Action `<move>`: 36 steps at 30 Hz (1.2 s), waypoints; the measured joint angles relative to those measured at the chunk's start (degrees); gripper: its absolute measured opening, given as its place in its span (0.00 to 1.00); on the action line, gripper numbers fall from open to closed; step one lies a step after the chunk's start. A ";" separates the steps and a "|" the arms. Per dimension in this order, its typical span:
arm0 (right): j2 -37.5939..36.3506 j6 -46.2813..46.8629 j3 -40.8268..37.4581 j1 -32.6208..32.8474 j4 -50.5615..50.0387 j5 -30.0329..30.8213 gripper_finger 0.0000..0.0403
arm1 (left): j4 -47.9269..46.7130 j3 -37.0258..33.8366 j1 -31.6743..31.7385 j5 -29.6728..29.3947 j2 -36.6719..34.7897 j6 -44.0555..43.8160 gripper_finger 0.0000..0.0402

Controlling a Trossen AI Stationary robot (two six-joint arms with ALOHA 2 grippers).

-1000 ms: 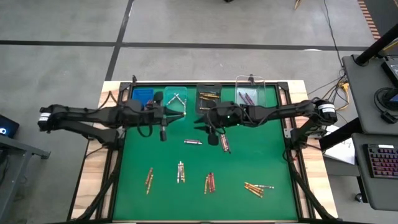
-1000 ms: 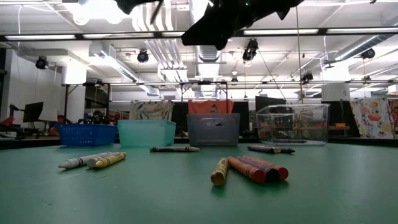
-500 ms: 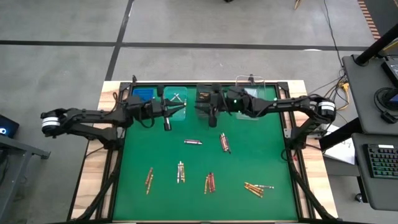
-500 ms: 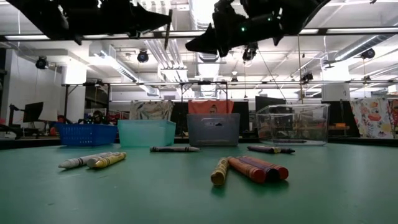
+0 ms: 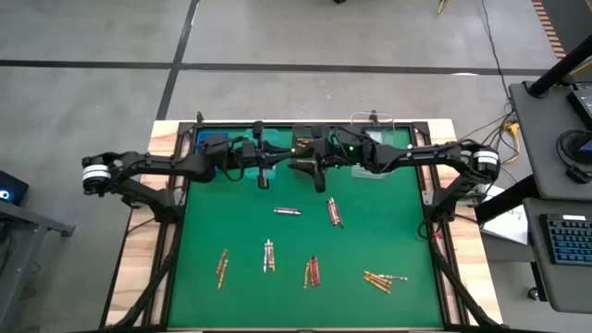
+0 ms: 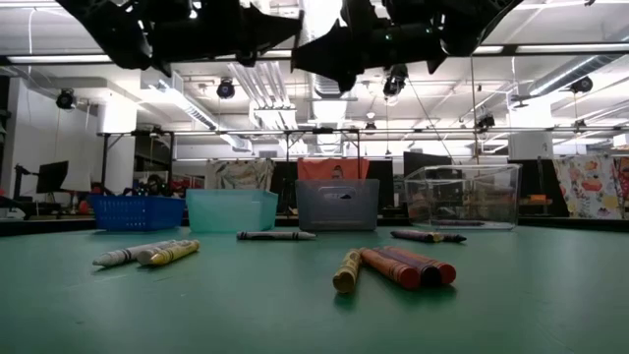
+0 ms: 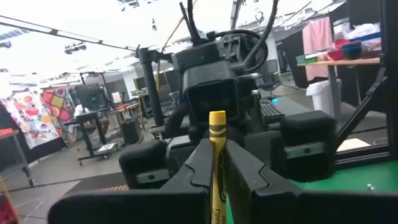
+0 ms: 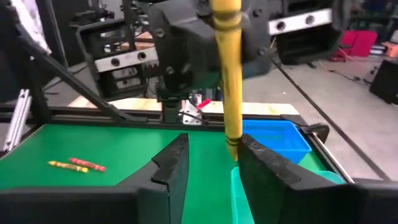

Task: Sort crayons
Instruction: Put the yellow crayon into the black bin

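Yellow paper-wrapped crayon point(image 7: 217, 155) pinched in left claw point(image 7: 216, 180); right claw point(image 8: 211, 163) spread.

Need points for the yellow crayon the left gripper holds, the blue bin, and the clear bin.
yellow crayon point(image 7: 217, 134): left wrist view, on the wrapped shaft above the gripper's jaws.
blue bin point(image 6: 137, 212): low view, on its front wall.
clear bin point(image 6: 462, 196): low view, on its front wall.

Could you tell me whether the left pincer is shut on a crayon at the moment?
Yes. The left pincer is shut on a yellow crayon, which stands out from between its fingers toward the right pincer.
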 joint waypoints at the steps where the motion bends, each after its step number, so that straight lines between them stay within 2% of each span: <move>1: 0.00 -0.43 0.14 0.17 -0.01 0.29 0.32 | 0.00 0.22 -0.05 0.01 0.38 -0.02 0.00; 6: 0.00 -1.60 0.39 0.25 0.29 3.13 0.35 | 0.04 0.52 0.04 -0.23 1.45 -1.46 0.00; 10: 0.00 -2.80 0.39 0.23 0.56 3.32 0.34 | 0.26 0.41 -0.05 -0.18 1.54 -1.89 0.00; 14: 0.00 -4.71 0.39 0.25 0.91 4.41 0.26 | 0.25 0.37 0.00 -0.20 1.54 -1.92 0.00; 20: 0.00 -5.88 0.39 0.22 0.95 4.79 0.06 | -0.13 0.30 0.08 -0.52 1.52 -3.47 0.03; 27: 0.00 -4.31 0.42 -1.58 -0.26 5.97 0.04 | -2.04 0.39 1.44 -0.89 1.13 -5.82 0.16; 36: 2.37 -4.72 10.22 -6.70 -24.62 8.91 0.03 | -11.78 0.41 4.87 -0.72 -5.61 -5.76 0.30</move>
